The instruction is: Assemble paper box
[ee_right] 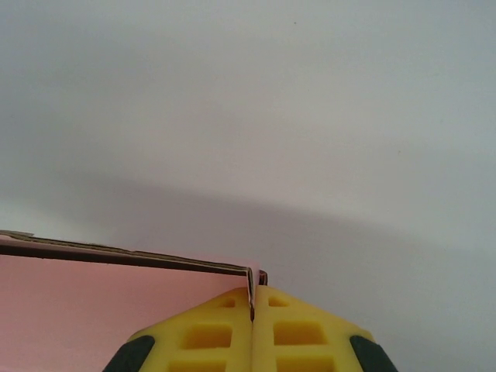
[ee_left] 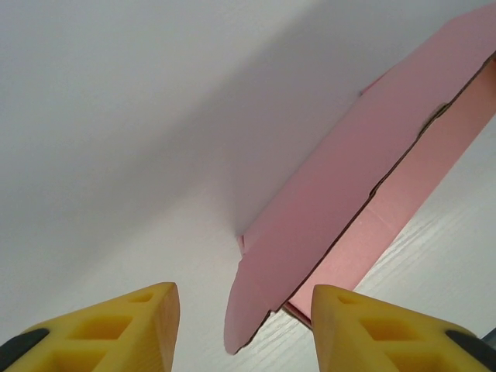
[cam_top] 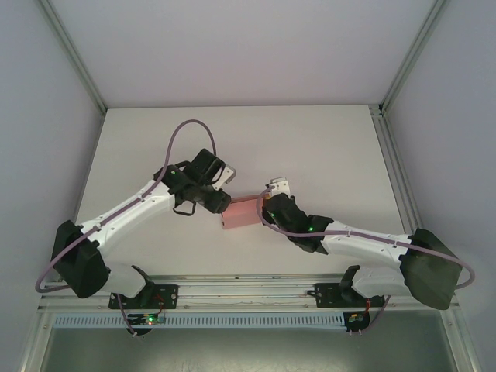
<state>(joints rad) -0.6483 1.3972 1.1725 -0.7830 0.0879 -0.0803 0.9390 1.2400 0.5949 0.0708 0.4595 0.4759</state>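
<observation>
Right claw: fingers pressing fully together, pinching a thin upright wall of the paper box at its corner.

Left claw: fingers standing wide apart, gripping nothing. A rounded pink flap is poking between them; contact with either finger not visible.

The box is held up over mid-table, directly between the two claws.

Progress, judged: late stage. The card is already reading as a shallow rectangular box with its walls up. The top panel is gaping along a dark seam and the end flap is hanging free, so tucking and closing are remaining.

Edges: the flap's curved edge is facing the left claw.

Room: bare table is lying open all around, widest toward the far side. The arms themselves are crowding the box from both flanks.
</observation>
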